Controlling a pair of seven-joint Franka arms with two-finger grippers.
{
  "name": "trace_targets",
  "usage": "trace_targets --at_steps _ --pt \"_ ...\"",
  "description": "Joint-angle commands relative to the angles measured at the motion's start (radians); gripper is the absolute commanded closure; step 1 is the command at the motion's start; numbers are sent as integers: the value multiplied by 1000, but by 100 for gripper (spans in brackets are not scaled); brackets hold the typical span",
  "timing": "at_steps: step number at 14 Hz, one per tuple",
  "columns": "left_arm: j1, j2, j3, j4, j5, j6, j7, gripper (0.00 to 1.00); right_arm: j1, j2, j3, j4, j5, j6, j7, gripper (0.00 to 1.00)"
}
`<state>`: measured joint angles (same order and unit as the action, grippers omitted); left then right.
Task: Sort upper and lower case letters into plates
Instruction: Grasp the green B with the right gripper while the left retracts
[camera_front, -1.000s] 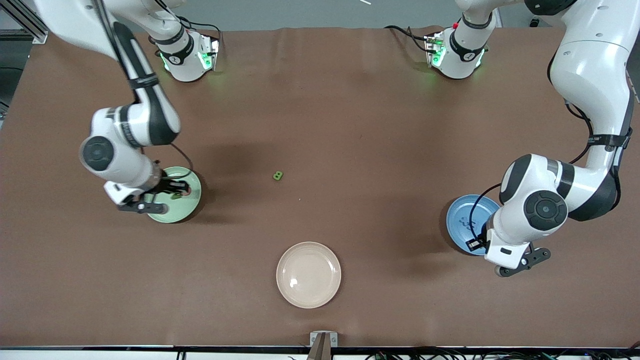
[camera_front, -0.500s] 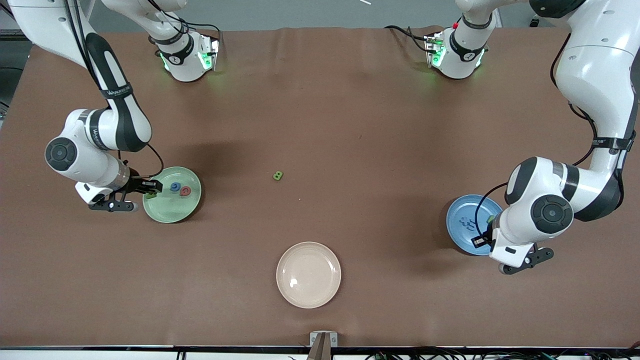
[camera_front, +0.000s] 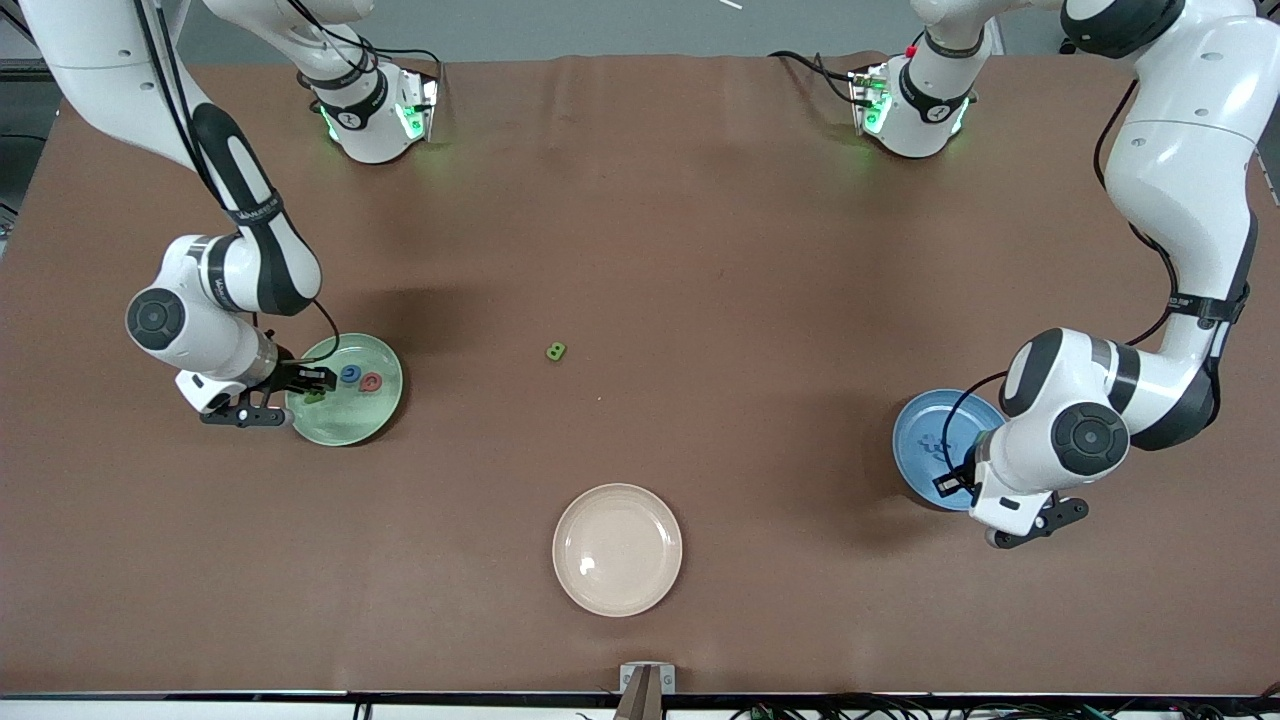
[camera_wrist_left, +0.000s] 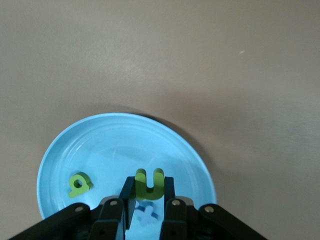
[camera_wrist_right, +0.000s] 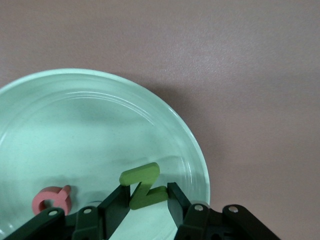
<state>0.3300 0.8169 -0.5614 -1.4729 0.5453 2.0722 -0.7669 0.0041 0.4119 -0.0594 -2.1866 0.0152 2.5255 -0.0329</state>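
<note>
1. Since a second ago, the right gripper (camera_wrist_right: 147, 200) has swung from over the green plate (camera_front: 345, 425) toward its rim, pinching a green Z (camera_wrist_right: 144, 186).
2. Left gripper (camera_wrist_left: 147, 200), over the blue plate (camera_wrist_left: 100, 145), pinches a green U (camera_wrist_left: 149, 184).
3. Risk: released from this height, either letter may bounce out.
4. One green letter (camera_front: 556, 351) lies mid-table, possibly a B.

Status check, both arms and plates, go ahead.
Left gripper shut on green letter u over round blue plate. Right gripper holds green letter Z over pale green plate.
</note>
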Motion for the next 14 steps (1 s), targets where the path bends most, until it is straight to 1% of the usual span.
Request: trace_targets --at_steps 1,2,3,4,5,6,8,10,11,12,13,14 --pt "29 -10 0 -56 11 39 17 26 -22 -7 19 -13 3 12 -13 88" --pt "37 -15 1 -61 18 39 17 0 -22 -7 19 -12 3 10 -13 73" --pt "35 -24 0 -60 18 29 15 0 -22 -7 19 -10 3 7 -12 48" --pt "34 -39 -2 -60 18 25 17 0 -22 -8 21 -6 3 1 -7 0" --pt "30 -59 -6 -53 19 22 23 0 -19 -11 21 -1 3 -8 -4 0" --pt "33 -85 -17 -49 18 22 62 0 -19 -18 23 16 5 -45 -2 0" --pt "35 -148 -31 -40 13 22 176 0 -3 -39 30 69 6 -161 49 0" --pt "35 -246 -32 -40 2 20 277 0 29 -51 82 122 6 -246 202 0" --pt "35 -295 -32 -40 -2 0 312 0 51 -57 116 128 12 -251 297 0" --pt "34 -339 -37 -37 -1 -53 333 0 74 -64 145 128 12 -246 395 0" --pt "30 -378 -43 -24 1 -99 360 0 101 -62 160 128 12 -238 475 0" --pt "32 -407 -46 -17 -2 -153 394 0 146 -59 162 128 12 -225 535 0"
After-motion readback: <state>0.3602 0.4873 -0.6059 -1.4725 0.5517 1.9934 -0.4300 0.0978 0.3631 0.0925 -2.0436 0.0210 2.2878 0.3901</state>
